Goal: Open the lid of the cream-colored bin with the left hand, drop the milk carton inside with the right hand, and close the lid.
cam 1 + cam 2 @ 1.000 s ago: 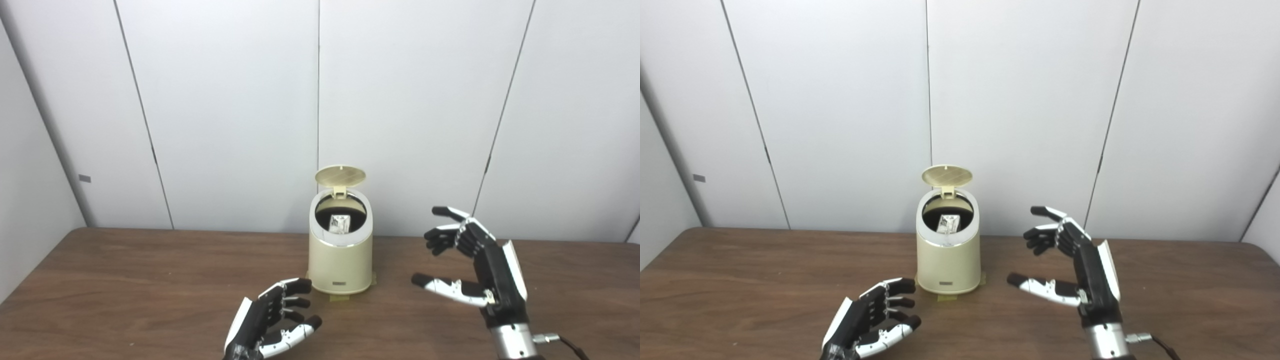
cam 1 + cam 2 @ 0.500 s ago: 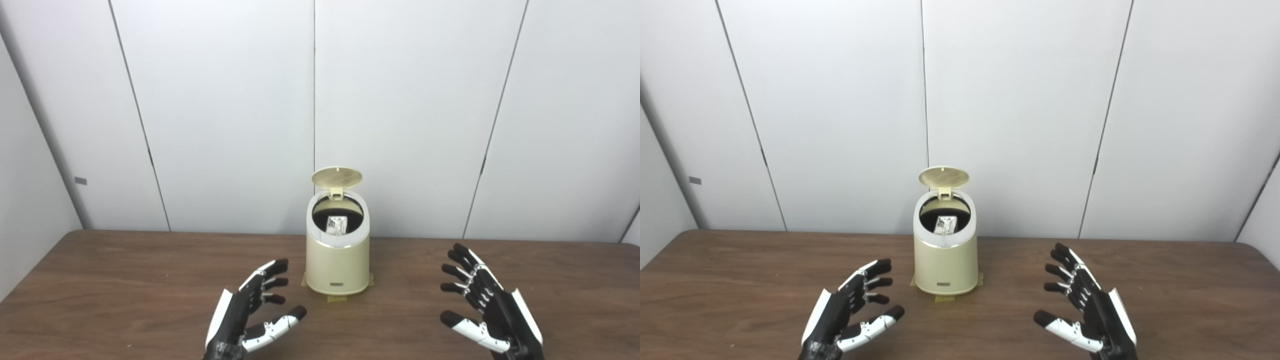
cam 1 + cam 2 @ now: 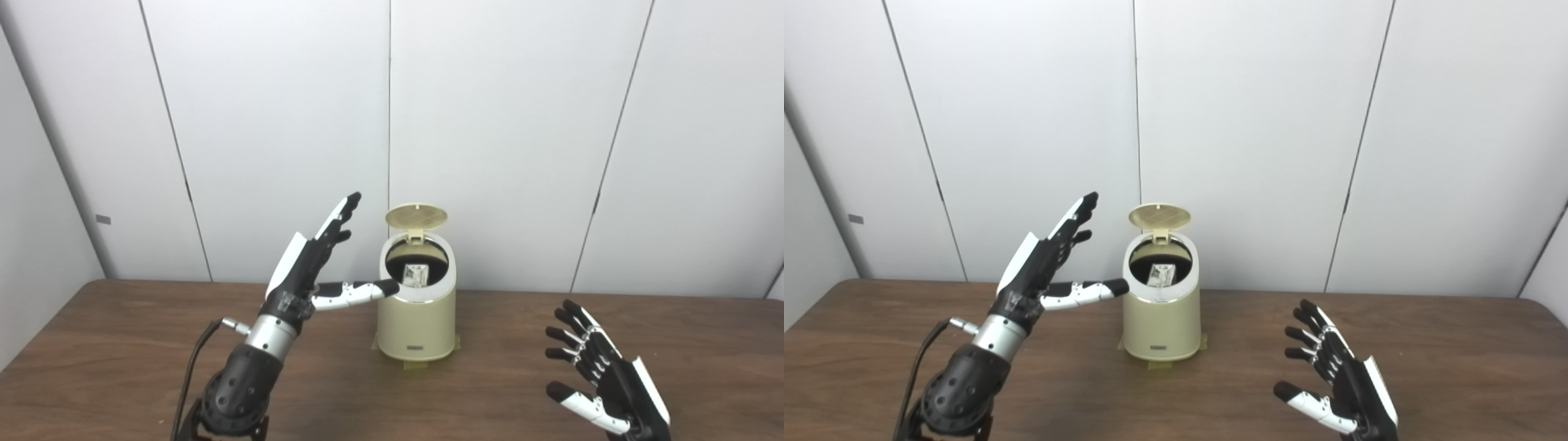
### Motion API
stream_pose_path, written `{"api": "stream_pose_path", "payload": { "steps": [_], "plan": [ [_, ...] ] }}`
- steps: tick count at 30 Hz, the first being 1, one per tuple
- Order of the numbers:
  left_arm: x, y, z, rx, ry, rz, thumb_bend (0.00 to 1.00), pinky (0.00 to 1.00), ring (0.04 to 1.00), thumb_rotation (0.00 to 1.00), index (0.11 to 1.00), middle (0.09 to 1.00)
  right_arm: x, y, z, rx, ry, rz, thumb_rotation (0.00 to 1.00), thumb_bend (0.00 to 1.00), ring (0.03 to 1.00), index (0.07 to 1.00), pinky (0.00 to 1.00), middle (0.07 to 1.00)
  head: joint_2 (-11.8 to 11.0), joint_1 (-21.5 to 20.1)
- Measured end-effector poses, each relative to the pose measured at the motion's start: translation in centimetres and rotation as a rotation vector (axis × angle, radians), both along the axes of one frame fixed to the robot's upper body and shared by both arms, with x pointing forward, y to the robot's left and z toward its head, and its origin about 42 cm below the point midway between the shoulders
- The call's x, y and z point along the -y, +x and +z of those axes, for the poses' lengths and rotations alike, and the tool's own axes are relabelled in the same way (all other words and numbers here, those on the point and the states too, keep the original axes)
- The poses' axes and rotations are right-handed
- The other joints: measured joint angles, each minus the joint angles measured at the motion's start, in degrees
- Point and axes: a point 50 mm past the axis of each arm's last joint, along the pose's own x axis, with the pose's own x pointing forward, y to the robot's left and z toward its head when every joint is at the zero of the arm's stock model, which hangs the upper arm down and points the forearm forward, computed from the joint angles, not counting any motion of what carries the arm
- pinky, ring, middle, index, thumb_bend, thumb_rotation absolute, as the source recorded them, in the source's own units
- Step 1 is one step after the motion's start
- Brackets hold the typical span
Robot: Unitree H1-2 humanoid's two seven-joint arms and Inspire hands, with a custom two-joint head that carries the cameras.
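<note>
The cream-colored bin (image 3: 418,318) stands on the wooden table (image 3: 122,343) near the back wall. Its round lid (image 3: 416,217) is tipped up and back on its hinge, leaving the mouth uncovered. Inside the dark opening lies the milk carton (image 3: 415,275). My left hand (image 3: 312,263) is raised just left of the bin, fingers stretched up and apart, its thumb reaching toward the bin's rim; it holds nothing. Low at the front right, my right hand (image 3: 597,373) hovers over the table, open and empty.
Pieces of tape (image 3: 415,365) mark the bin's footprint on the table. White wall panels (image 3: 502,122) close off the back right behind the bin. A cable (image 3: 196,361) hangs from my left wrist.
My left hand has risen from low over the table to beside the bin's rim, fingers stretched out. My right hand first dropped low to the front right and now rests there. The lid stays up.
</note>
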Motion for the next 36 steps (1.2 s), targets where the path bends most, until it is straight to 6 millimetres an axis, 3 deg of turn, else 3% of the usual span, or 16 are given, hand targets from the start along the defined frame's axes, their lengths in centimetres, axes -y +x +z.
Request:
{"api": "stream_pose_path", "payload": {
  "steps": [4, 10, 17, 25, 28, 31, 36],
  "plan": [
    [0.6, 1.3, 1.2, -0.011, 0.090, 0.007, 0.95, 0.85, 1.000, 0.35, 1.000, 1.000, -0.2, -0.3, 0.1, 0.006, 0.004, -0.003, 0.46, 0.80, 0.807, 0.904, 0.68, 0.894, 0.0, 0.0],
    [2.1, 3.5, 2.9, -0.012, 0.223, 0.034, 0.93, 0.88, 1.000, 0.38, 1.000, 1.000, -0.8, -0.4, 0.9, 0.017, 0.011, 0.008, 0.46, 0.79, 0.766, 0.867, 0.64, 0.873, 0.4, -0.3],
    [3.0, 6.1, 6.0, 0.023, 0.341, 0.053, 0.93, 0.87, 0.999, 0.35, 1.000, 1.000, -1.4, -0.7, 1.5, 0.027, -0.010, 0.005, 0.46, 0.77, 0.748, 0.836, 0.61, 0.869, 0.6, -1.0],
    [3.4, 7.4, 5.1, -0.027, 0.405, 0.048, 0.95, 0.82, 0.995, 0.35, 1.000, 1.000, -1.9, -0.8, 1.9, 0.030, 0.003, 0.008, 0.47, 0.77, 0.730, 0.834, 0.58, 0.867, 0.8, -1.4],
    [3.5, 7.5, 5.2, -0.020, 0.452, 0.046, 0.94, 0.82, 0.976, 0.38, 0.949, 0.979, -2.1, -0.8, 1.9, 0.028, 0.009, 0.008, 0.46, 0.77, 0.733, 0.835, 0.58, 0.869, 1.1, -1.6],
    [3.5, 7.6, 5.5, -0.003, 0.521, 0.043, 0.93, 0.93, 0.975, 0.38, 0.881, 0.927, -2.2, -0.8, 1.9, 0.025, 0.015, 0.007, 0.46, 0.78, 0.725, 0.834, 0.58, 0.861, 1.1, -1.8],
    [3.2, 7.6, 5.6, 0.001, 0.560, 0.043, 0.93, 1.00, 0.987, 0.30, 0.757, 0.834, -2.4, -0.8, 1.8, 0.025, 0.026, 0.003, 0.46, 0.78, 0.714, 0.826, 0.56, 0.847, 1.1, -2.1]
  ]
}}
